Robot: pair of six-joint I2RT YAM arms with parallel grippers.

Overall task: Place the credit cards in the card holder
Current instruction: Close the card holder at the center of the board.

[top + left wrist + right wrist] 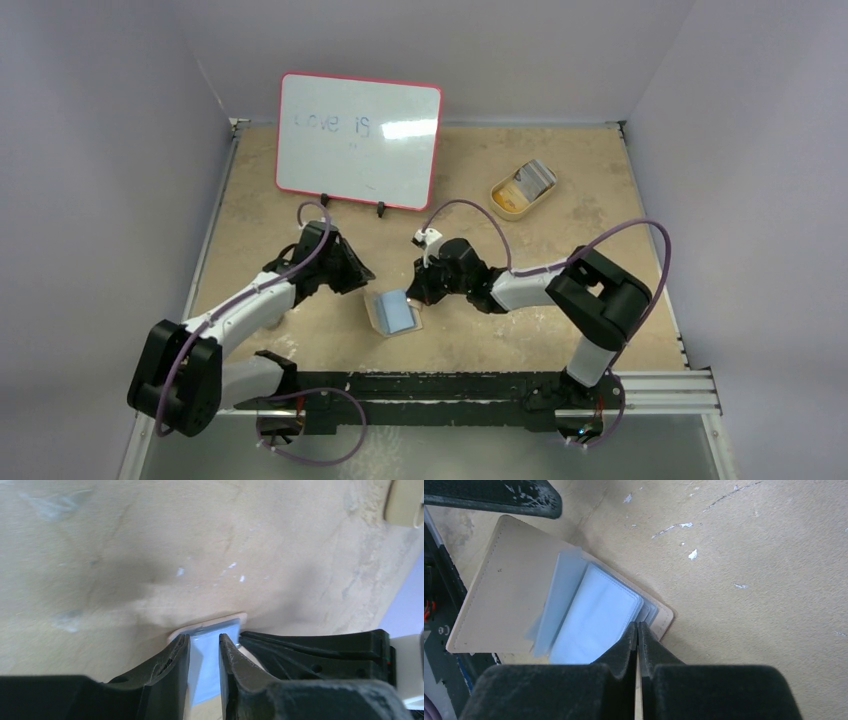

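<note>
The card holder [395, 312] lies open on the table between my two grippers, tan outside with bluish-grey pockets [594, 615] facing up. A thin greyish sheet [555, 592] juts out slanted from under the top pocket; I cannot tell whether it is a card or a pocket leaf. Grey credit cards [533, 178] rest in the tan oval dish [505, 200] at the back right. My left gripper [204, 639] hovers over the holder [210, 624] with its jaws slightly apart, blue pocket showing through the gap. My right gripper [638, 625] is shut, tips against the pocket stack's right edge.
A red-rimmed whiteboard [358, 140] stands propped at the back left. The dish's corner [406, 502] shows at the top right of the left wrist view. One left finger [499, 497] reaches over the holder's tan flap. Grey walls close in the table.
</note>
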